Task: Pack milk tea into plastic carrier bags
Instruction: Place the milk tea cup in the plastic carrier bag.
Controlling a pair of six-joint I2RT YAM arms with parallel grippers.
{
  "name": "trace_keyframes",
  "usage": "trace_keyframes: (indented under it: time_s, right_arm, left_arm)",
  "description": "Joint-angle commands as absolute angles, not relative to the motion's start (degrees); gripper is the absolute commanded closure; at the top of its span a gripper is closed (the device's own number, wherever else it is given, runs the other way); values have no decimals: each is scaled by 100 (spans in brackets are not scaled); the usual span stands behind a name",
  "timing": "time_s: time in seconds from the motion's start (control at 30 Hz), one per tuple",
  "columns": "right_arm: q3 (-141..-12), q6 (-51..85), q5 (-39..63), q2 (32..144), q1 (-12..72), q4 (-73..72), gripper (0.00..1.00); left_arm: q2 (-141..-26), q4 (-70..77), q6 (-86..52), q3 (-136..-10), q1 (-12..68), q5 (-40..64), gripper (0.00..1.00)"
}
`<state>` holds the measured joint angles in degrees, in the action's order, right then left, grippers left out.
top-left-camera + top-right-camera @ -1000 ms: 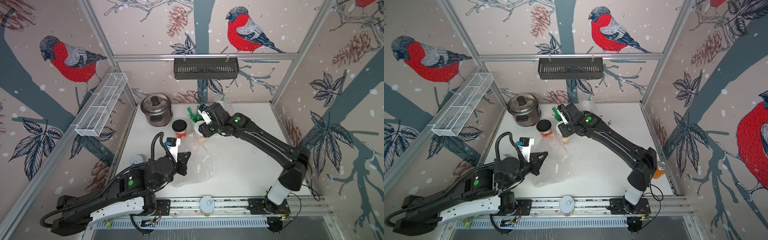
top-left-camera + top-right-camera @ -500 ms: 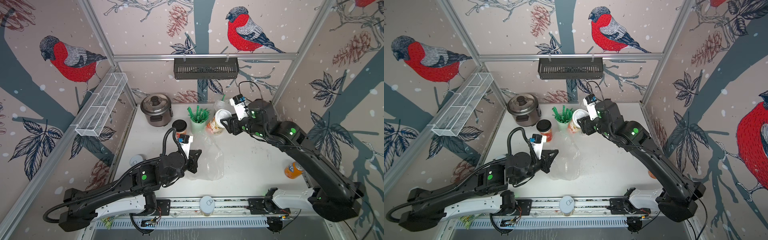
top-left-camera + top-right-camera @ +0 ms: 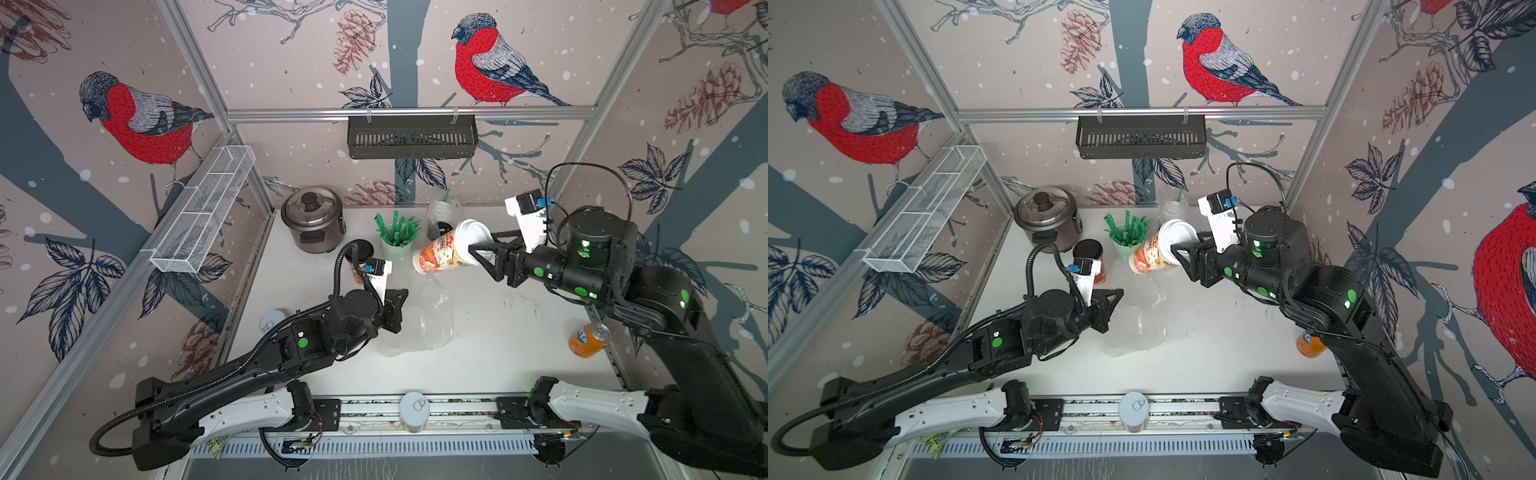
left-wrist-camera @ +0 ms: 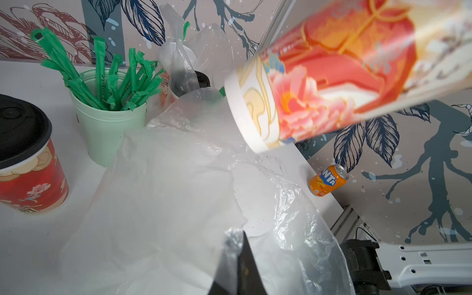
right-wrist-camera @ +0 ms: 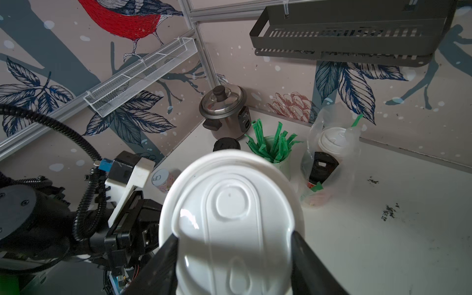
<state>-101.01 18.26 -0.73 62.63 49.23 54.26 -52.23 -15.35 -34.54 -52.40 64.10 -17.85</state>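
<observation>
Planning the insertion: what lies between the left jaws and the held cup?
The clear bag, pinched in those jaws, spreading toward the cup: left wrist view.

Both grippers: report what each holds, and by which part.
Right gripper holds the white-lidded cup at its lid end. Left gripper pinches the clear bag by its edge.

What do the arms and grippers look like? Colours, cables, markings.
Left arm and right arm: black links, white base segments, green round dots. Left gripper and right gripper: black triangular fingers, white camera bracket with blue connector above. Ribbed black conduit along the left; thin black cable loops over the right.
</observation>
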Motion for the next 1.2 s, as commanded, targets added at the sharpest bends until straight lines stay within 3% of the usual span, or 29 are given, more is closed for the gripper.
trace_keyframes:
  time_s: [0.0, 0.73, 1.17]
  right_arm:
    - [-10126, 2052, 23, 6184, 5052, 5473, 52]
    - [-8530, 2654, 420, 5661, 5493, 4978, 52]
    - [-7304, 2871, 521, 5342, 5527, 3893, 52]
  left_arm:
    - [-5248, -1257, -3396, -5247, 6346, -1680, 100]
    - [-5195, -1142, -3655, -5177, 6267, -2064, 100]
    - [-5041, -410, -4342, -4913, 6265, -1896, 100]
